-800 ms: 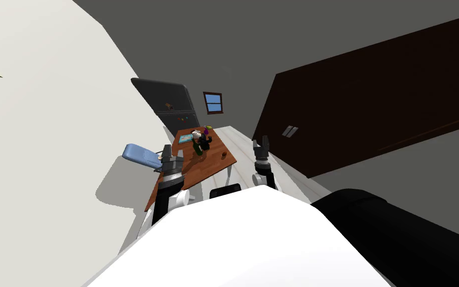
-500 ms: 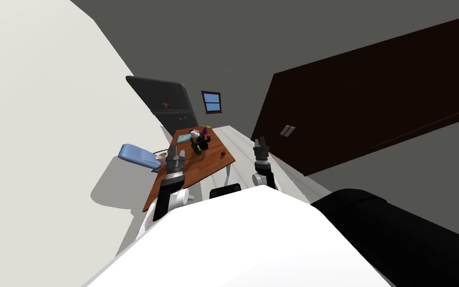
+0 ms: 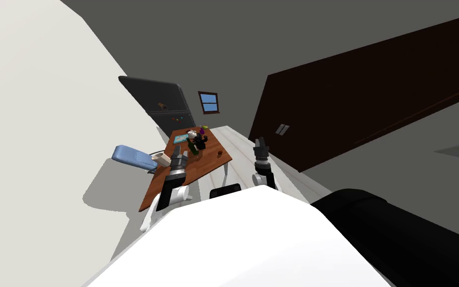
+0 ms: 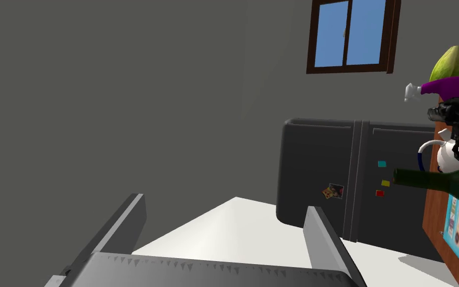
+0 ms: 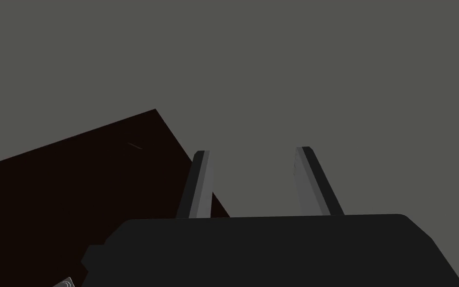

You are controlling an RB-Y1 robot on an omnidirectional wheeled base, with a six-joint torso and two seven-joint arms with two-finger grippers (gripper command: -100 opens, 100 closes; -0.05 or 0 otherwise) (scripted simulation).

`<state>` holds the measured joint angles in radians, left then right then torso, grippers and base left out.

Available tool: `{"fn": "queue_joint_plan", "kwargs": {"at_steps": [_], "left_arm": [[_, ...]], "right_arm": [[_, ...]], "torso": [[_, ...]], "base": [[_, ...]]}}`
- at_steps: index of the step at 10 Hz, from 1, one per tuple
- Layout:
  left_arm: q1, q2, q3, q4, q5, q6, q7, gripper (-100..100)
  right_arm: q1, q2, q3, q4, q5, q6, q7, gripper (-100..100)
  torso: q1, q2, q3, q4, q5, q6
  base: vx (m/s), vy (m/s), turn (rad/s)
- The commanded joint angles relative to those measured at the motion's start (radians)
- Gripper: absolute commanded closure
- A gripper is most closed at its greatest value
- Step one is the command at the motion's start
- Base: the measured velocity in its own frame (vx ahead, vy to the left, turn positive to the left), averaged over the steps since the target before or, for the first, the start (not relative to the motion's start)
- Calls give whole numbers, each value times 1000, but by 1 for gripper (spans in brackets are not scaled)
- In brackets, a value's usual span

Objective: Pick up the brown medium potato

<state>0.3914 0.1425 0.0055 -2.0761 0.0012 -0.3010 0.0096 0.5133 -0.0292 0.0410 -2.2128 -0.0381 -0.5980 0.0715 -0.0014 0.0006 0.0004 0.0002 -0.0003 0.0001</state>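
Head view. The potato is a small brown lump near the right edge of the table, between the two arms. It lies at 3 o'clock from the left gripper and at 9 o'clock from the right gripper. Both grippers are empty, fingers apart. Neither looks plainly nearer, and the potato's long axis is too small to tell.

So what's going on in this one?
The robot stands before a brown table. The brown potato lies alone near the table's right edge, untouched. Neither arm holds anything: the left pincer is open at the table's left side, the right pincer open off to the table's right.
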Motion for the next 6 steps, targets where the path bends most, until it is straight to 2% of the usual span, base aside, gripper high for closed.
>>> {"fn": "queue_joint_plan", "kwargs": {"at_steps": [1, 6], "left_arm": [[-44, 8, 4, 50, 21, 26, 7, -100], [-44, 8, 4, 61, 21, 26, 7, -100]], "right_arm": [[0, 0, 0, 0, 0, 0, 0, 0], [0, 0, 0, 0, 0, 0, 0, 0]], "torso": [[0, 0, 0, 0, 0, 0], [1, -1, 0, 0, 0, 0]], "base": [[5, -37, -105], [1, -6, -17]]}}
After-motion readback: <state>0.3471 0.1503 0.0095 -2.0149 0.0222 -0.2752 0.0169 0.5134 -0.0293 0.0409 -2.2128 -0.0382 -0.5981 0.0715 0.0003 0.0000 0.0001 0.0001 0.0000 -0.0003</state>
